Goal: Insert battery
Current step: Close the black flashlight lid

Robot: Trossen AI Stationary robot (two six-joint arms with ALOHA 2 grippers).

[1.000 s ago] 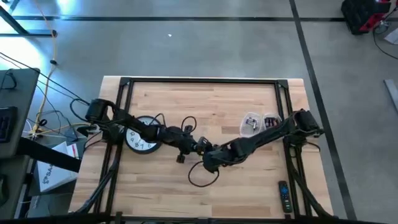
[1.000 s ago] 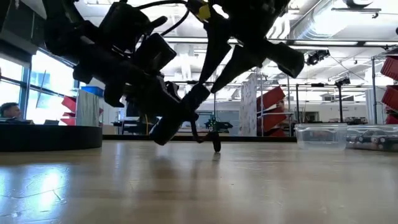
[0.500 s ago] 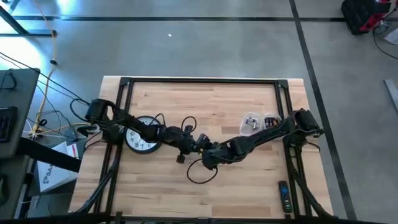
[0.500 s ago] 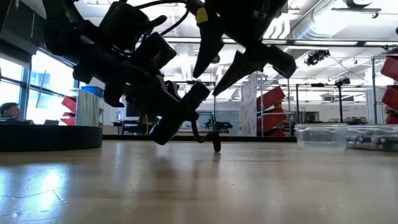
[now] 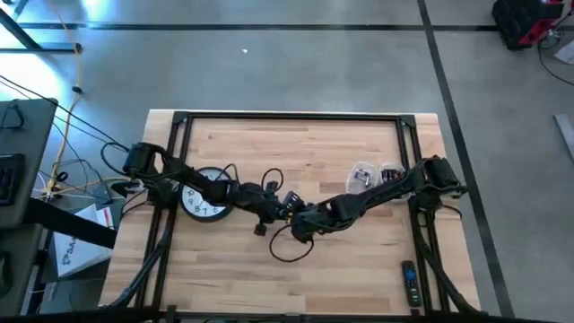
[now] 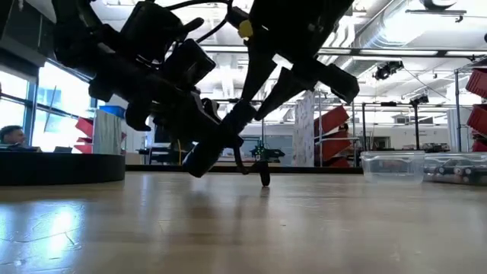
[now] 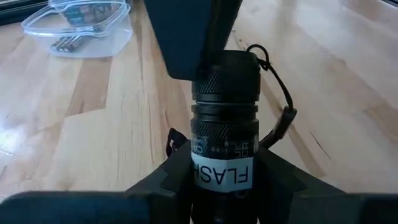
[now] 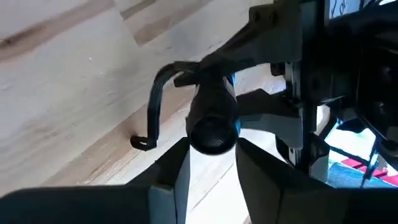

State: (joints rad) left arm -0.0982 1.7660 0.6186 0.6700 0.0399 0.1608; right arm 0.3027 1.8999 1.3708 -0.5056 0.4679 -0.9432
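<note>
A: Since 1.0 s ago, high view: right gripper (image 5: 300,218) has barely moved, still near centre frame, by the flashlight's end. Left arm unchanged.

B: Left gripper (image 7: 222,175) state?

A: Fingers clamped round the flashlight body near the "FLASH" label, held above the table (image 5: 269,144), centre of high view. Lanyard (image 7: 281,106) hangs off the end cap.

B: Right one?

A: Its fingers (image 8: 168,180) stand apart, straddling the flashlight's end in right wrist view, lower centre. Can't see it pinching anything; no battery visible in them.

B: Battery?

A: Prob. in the clear tubs (image 5: 375,177), right of centre, high view. Too small to confirm.

B: How to do this step well?

A: Judgement: keep the left grip rigid, line the right up w/ the tube axis, close squarely on the end, avoid snagging the lanyard.
</note>
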